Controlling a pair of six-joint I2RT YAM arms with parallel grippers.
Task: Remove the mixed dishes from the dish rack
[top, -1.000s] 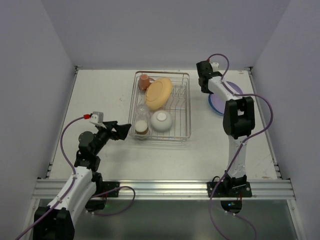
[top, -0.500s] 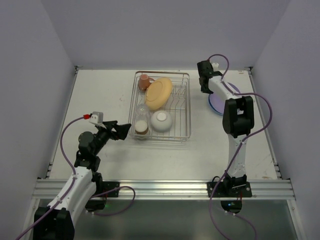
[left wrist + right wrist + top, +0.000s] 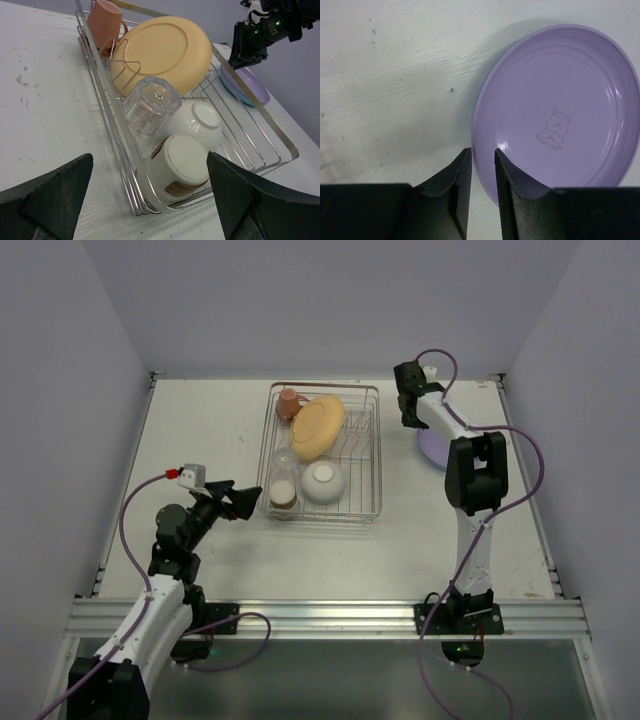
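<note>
The dish rack holds a yellow-orange plate on edge, a salmon-pink mug, a clear glass, a white bowl and a small brown cup. To the right of the rack, the lilac plate lies on a blue plate on the table. My right gripper is slightly open, its fingers either side of the lilac plate's rim. Wide open, my left gripper faces the rack's near left corner and the brown cup.
The white table stretches left of the rack and in front of it. Grey walls close in on three sides. Purple cables loop off both arms. An aluminium rail runs along the near edge.
My right gripper's jaws have parted from the lilac plate's rim, and the plate has settled lower. My left arm has hardly moved.
</note>
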